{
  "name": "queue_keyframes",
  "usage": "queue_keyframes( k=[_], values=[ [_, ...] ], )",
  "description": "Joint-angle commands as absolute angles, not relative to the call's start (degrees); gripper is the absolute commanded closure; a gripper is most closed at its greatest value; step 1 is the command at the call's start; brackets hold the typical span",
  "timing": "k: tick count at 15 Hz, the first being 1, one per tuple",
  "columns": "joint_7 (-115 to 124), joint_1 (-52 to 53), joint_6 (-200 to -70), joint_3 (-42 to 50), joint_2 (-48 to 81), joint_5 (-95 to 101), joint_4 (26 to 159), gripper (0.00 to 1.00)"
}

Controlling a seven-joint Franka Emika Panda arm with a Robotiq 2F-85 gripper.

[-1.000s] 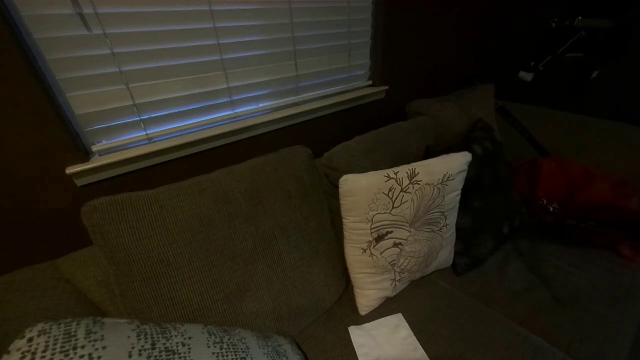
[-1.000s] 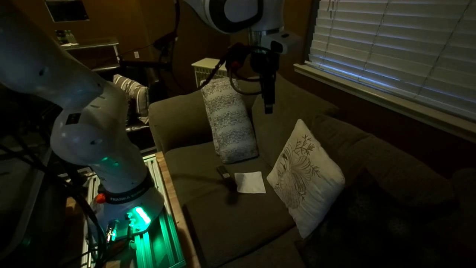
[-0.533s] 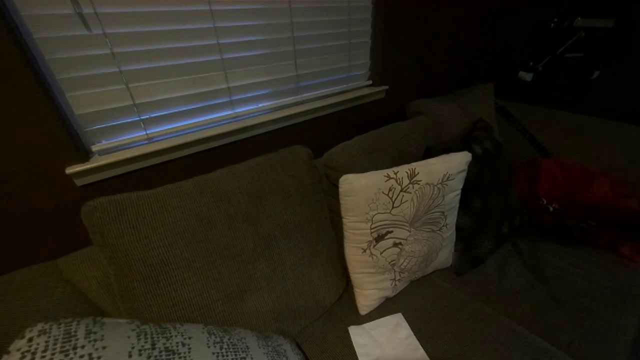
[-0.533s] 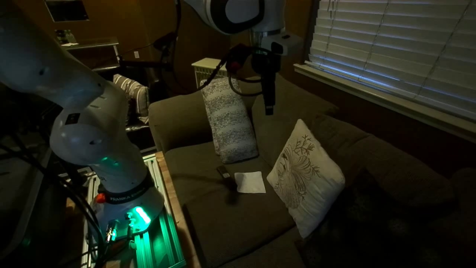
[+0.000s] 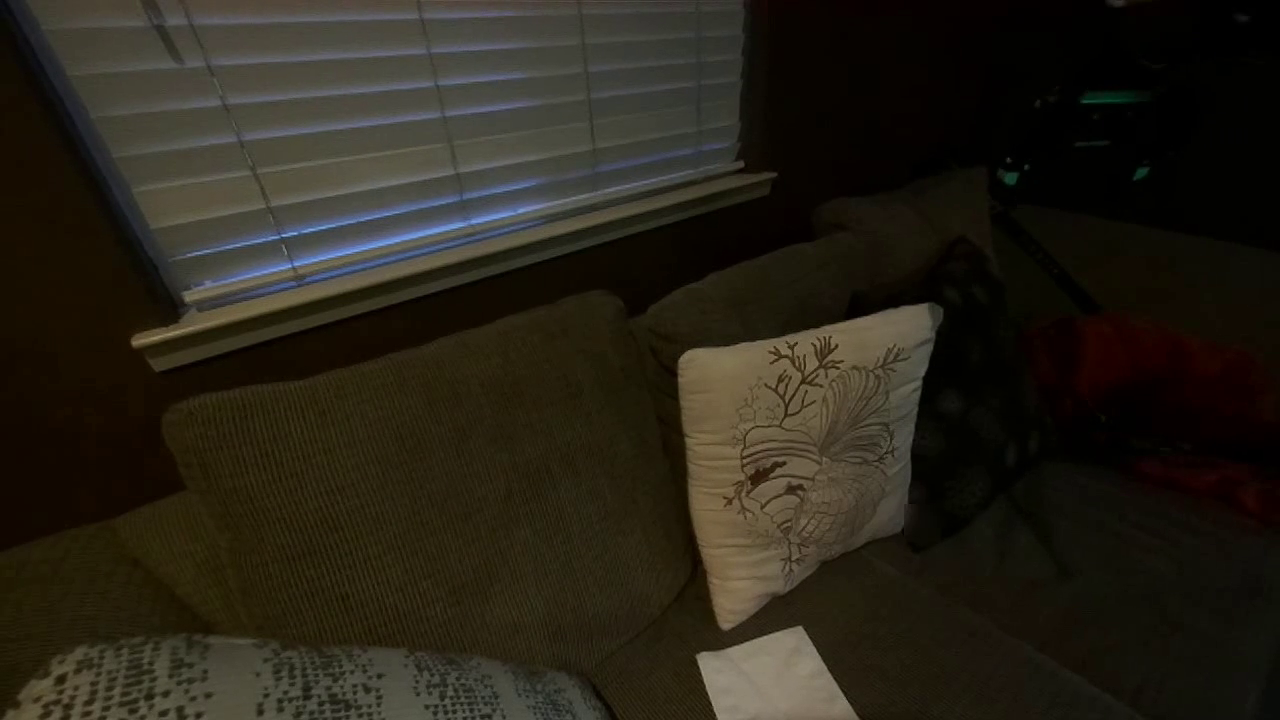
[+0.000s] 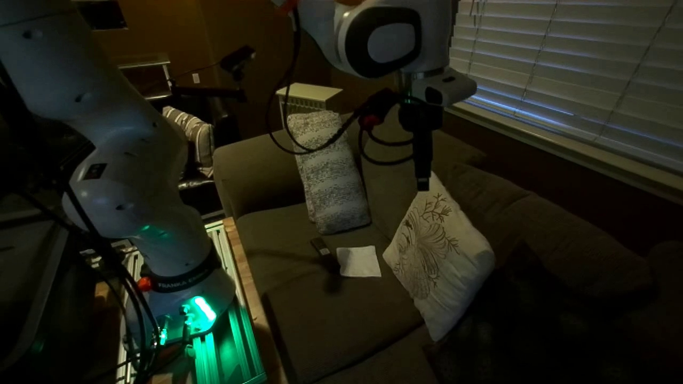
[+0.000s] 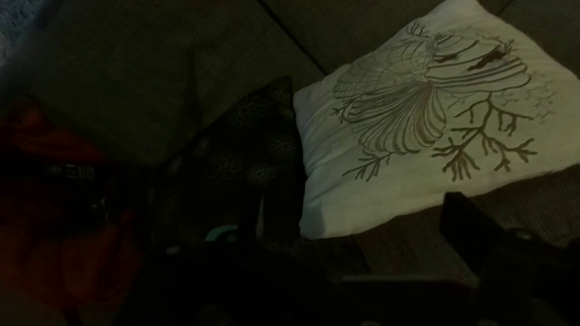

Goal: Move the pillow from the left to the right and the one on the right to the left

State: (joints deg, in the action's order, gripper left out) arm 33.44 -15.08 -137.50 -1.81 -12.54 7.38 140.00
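It's dim in here, and the robot arm point(image 6: 133, 176) reaches out over the sofa point(image 6: 325, 325), its pincer point(image 6: 422, 184) hanging straight down. In the wrist view its fingers point(image 7: 466, 226) stand wide apart. In an exterior view their tips overlap the top corner of the cream pillow point(image 6: 443, 256), the one with the brown shell-and-sprig print, though the two are not touching. That pillow stands on the seat, tilted a little, in front of the back cushions point(image 5: 430, 470). Just beside it is the dark dotted pillow point(image 7: 235, 163), half lost in shadow; I can't tell whether they touch. Past the dark one lies a red bundle point(image 5: 1150, 380), too murky to make out. Near the cream pillow I see a white square point(image 6: 359, 261) and a remote point(image 6: 322, 247). A grey-and-white cushion point(image 6: 331, 176) leans by the armrest point(image 6: 256, 170).
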Motion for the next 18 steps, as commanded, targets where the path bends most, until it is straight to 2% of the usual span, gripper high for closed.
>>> queue_keyframes(
  k=[1, 18],
  values=[
    [36.51, -14.15, -140.37, -0.20, -3.45, 11.10, 134.07, 0.00],
    [40.06, -4.89, -145.05, 7.47, 23.08, -0.79, 114.80, 0.00]
  ],
)
